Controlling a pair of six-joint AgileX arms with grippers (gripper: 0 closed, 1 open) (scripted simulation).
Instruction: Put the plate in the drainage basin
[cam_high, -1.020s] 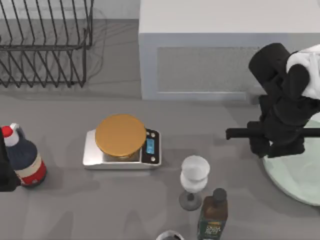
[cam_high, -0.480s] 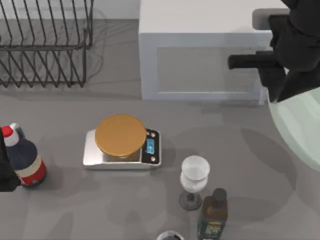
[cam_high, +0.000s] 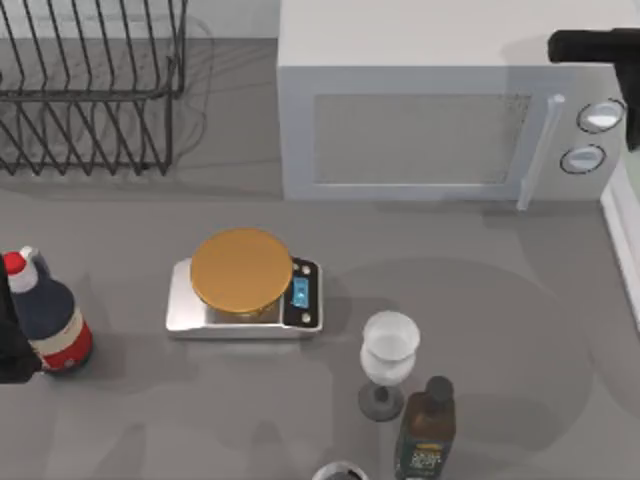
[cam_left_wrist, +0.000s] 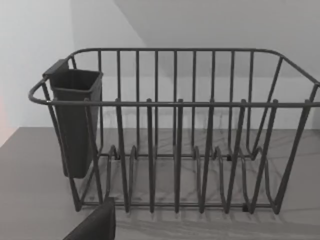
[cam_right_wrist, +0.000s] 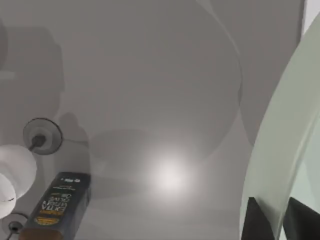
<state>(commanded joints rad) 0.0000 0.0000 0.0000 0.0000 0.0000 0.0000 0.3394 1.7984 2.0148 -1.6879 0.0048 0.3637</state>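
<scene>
A: Status on the plate (cam_right_wrist: 272, 150)?

B: We're carrying it. In the right wrist view the right gripper (cam_right_wrist: 280, 220) is pinching its rim, one dark finger (cam_right_wrist: 260, 220) on each side of the pale green edge. The plate is hanging tilted, clear of the desk (cam_high: 480, 330), off the desk's right edge.

A: And the top view?

B: There we're seeing just a pale sliver of plate at the right border, plus a dark bit of the right arm up at the far right corner by the microwave (cam_high: 440, 110). The grasp itself is readable from the wrist camera alone.

A: Target?

B: The drainage basin (cam_left_wrist: 175, 135), the wire rack with a cutlery cup, is sitting in the far left corner of the desk. The left wrist view is looking straight into it: slots free, nothing loaded. The right wrist camera isn't picking up the rack at all.

A: Left arm?

B: Parked at the left edge, next to the sauce bottle (cam_high: 45, 315). We can't tell its finger state.

A: Step in hand?

B: Transport, judging by the lift. Next we're needing a long traverse across to the far left, passing the microwave front and the scale, then turning the plate on edge to line up with a slot.
</scene>
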